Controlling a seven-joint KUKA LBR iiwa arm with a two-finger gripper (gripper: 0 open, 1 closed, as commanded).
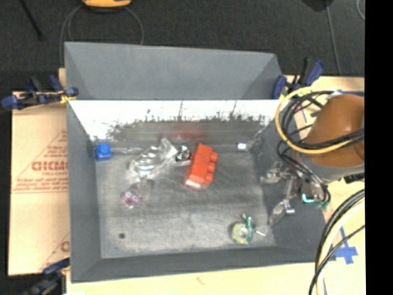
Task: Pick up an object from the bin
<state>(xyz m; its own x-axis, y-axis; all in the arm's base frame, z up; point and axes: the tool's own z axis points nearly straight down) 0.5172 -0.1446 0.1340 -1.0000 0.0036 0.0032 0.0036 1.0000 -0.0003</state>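
jaws apart and empty at the bin's (184,223) right wall, small green-and-white trinket (244,231) near them, toward the front

Bin (83,195) fills centre frame. Arm with orange cover (336,128) and cables enters at right. Gripper (277,194) sits at right edge of bin floor, low against right wall; fingers (270,177) spread apart, nothing between them.

Contents:
- green-and-white piece (244,231), lower right, just left of and below gripper; nearest item.
- red brick (201,165), upper centre, tilted.
- clear plastic item (150,158), left of brick; small dark metal piece (182,155) between the two.
- small clear purplish piece (130,196), centre left.
- blue cube (102,150), upper left corner.
- small white piece (241,146), upper right by back wall.
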